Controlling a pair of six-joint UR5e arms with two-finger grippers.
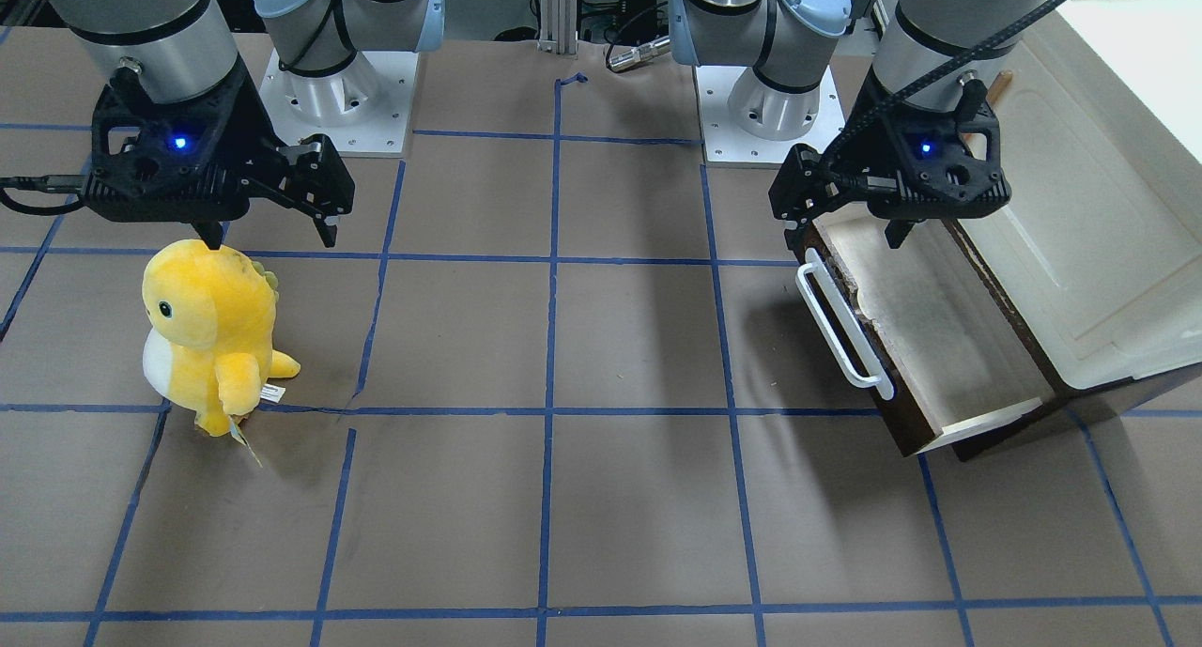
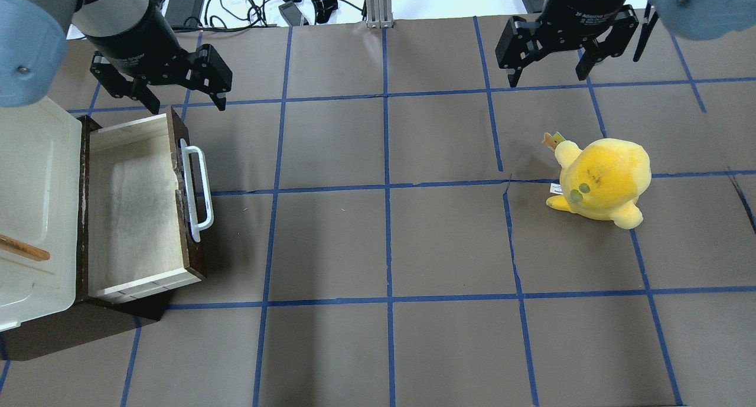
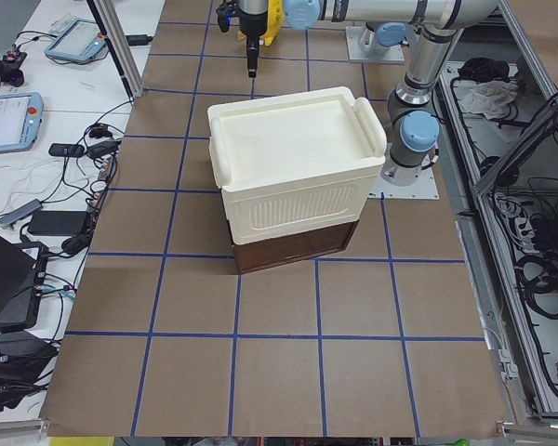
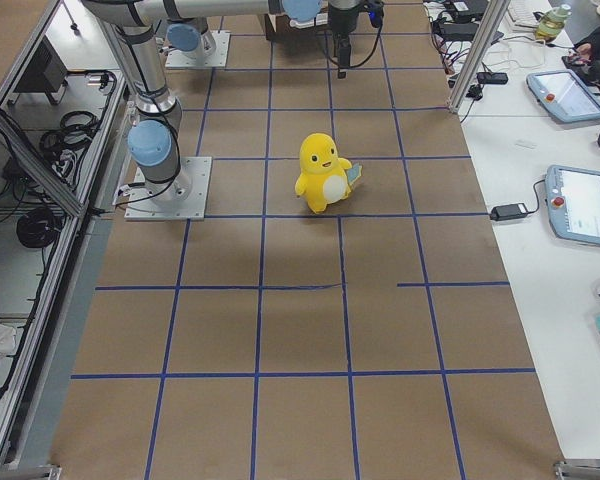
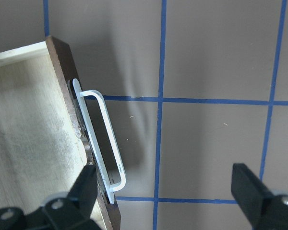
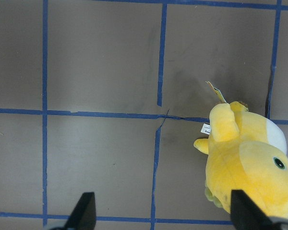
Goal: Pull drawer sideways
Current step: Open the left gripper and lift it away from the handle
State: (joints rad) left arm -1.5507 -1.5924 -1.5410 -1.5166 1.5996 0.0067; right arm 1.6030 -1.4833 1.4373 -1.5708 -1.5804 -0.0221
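Note:
The drawer stands pulled out toward the table's middle from a dark cabinet, and its pale wooden tray shows. Its dark brown front carries a white bar handle, which also shows in the front view and the left wrist view. My left gripper is open and empty. It hovers above the drawer front's end nearest the robot's base, touching nothing, and shows in the front view. My right gripper is open and empty, far from the drawer.
A cream-white lidded box sits on the cabinet, with a wooden stick at its side. A yellow plush toy stands near the right gripper. Blue tape lines grid the brown table.

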